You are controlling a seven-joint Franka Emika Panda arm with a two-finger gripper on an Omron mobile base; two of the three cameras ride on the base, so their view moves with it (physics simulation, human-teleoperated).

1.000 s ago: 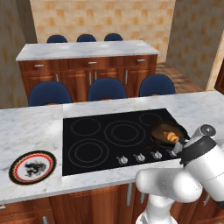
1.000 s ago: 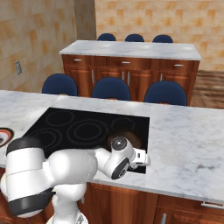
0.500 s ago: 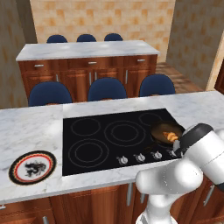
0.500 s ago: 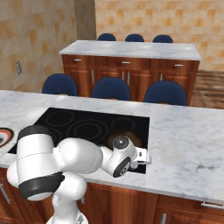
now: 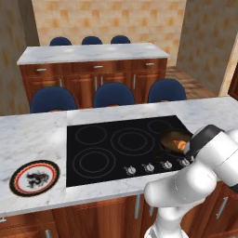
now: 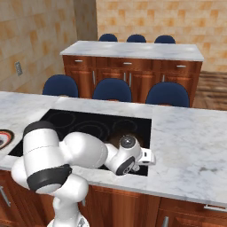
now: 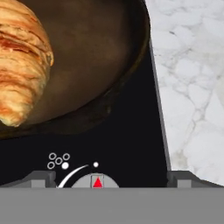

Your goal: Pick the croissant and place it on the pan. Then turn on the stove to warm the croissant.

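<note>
The gripper sits low over a stove knob with a red marker; its fingertips stand wide apart on either side, touching nothing I can see. Just beyond lies the pan on the stove, with the croissant inside. White marble counter borders the stove. A plate rests well apart.

The pan (croissant inside) crowds the knob from behind; beside it, bare marble surface lies open.
</note>
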